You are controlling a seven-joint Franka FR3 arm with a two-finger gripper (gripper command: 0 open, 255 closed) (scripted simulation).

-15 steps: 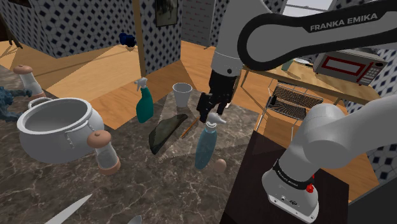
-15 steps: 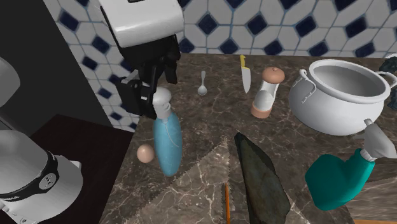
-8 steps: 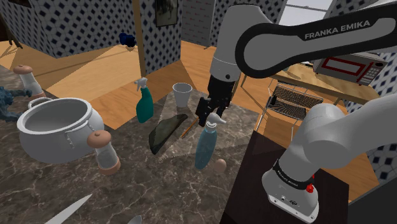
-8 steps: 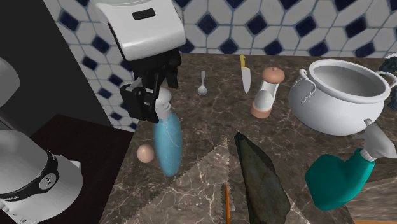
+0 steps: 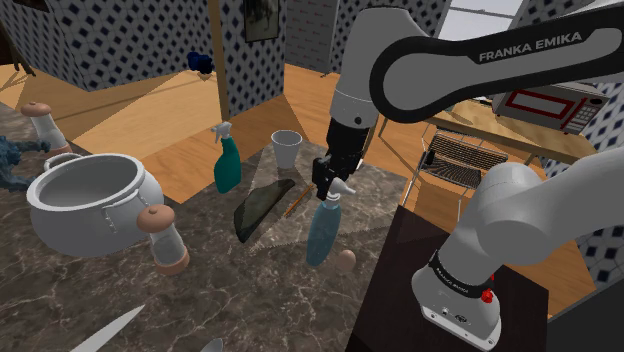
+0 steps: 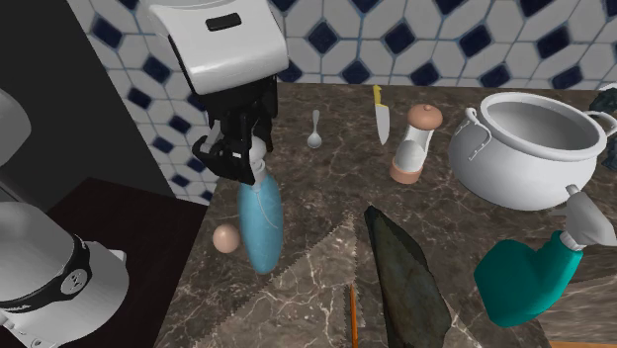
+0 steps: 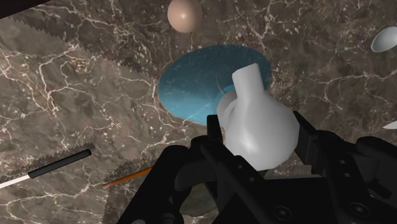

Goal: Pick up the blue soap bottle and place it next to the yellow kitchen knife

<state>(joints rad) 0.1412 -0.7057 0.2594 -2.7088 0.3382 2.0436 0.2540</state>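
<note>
The blue soap bottle [image 5: 322, 230] stands upright on the dark marble counter [image 5: 100, 290], its white pump head at the top. My gripper [image 5: 330, 184] comes down from above and is shut on that pump head. In the second exterior view the bottle [image 6: 260, 222] stands below the gripper [image 6: 246, 164]. The wrist view shows the white pump [image 7: 256, 121] clasped between the black fingers [image 7: 214, 139], with the blue body [image 7: 200, 86] beneath. The yellow-handled knife [image 6: 381, 117] lies far across the counter near the tiled wall, beside a spoon [image 6: 314, 130].
A white pot [image 6: 524, 148] and a pepper mill [image 6: 413, 146] stand near the knife. A teal spray bottle [image 6: 529, 277], a dark slab [image 6: 405, 277], a pencil [image 6: 353, 314] and an egg [image 6: 226, 237] surround the bottle. A cup [image 5: 286, 148] stands at the counter's far edge.
The fingers, wide apart around the pump head before, have closed on it. The hand dropped slightly onto the bottle over the last second; the bottle has not moved.
</note>
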